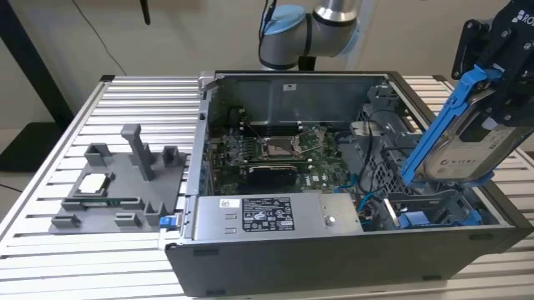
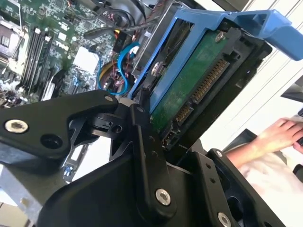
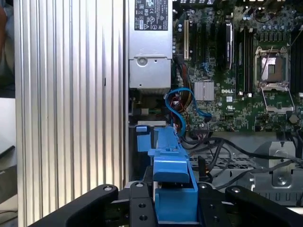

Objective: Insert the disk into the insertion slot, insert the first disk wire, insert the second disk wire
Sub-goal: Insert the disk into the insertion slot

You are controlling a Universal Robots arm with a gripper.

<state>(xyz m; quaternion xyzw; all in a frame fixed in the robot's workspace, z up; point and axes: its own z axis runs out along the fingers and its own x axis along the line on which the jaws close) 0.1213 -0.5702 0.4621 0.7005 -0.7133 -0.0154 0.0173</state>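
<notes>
- The disk (image 1: pixel 464 153) is clamped in the gripper (image 1: pixel 498 94) and held tilted above the insertion slot (image 1: pixel 429 209), at the exterior view's right end of the open computer case (image 1: pixel 334 265) — not yet seated.
- It is judged rigid and dense for its size; its blue carrier (image 3: pixel 173 189) is thinner plastic and may flex slightly.
- The green circuit board (image 2: pixel 182 94) and its connector row look fragile — hold is best taken across the carrier's edges.
- The case is laid on a ribbed metal table (image 1: pixel 125 100), beside a grey fixture tray (image 1: pixel 117 187).
- Loose blue cables (image 3: pixel 182 101) are seen near the bay; a person's hand (image 2: pixel 279 132) is seen in the second wrist view.
</notes>
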